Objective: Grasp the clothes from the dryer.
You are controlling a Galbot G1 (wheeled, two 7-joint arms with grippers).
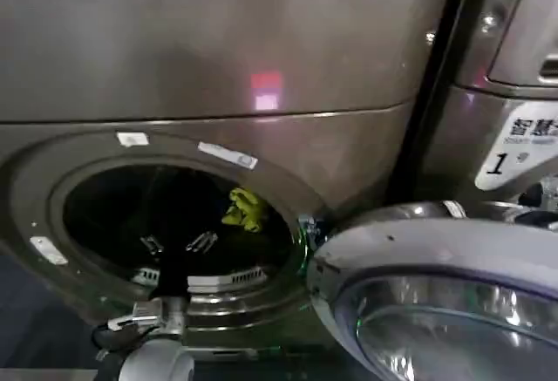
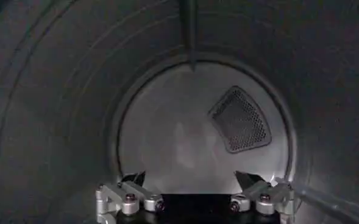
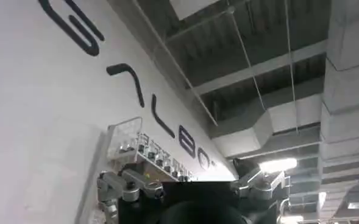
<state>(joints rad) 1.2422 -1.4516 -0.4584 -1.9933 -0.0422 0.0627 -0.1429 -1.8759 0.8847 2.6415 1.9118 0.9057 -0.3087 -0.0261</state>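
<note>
1 yellow-green bundle (image 1: pixel 245 209) lies upright, long axis vertical, inside dryer (image 1: pixel 209 67)

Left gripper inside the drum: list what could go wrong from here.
1. The left gripper, jaws open, faces the bare back wall of the bronze-grey metal dryer; no fabric lies between its fingers, so closing now would likely catch nothing.
2. The small yellow-green fabric bundle sits off to the right of the arm in the head view; a blind sideways move might push it away.
3. The grey-rimmed glass door hangs open nearby and could snag on withdrawal.
</note>
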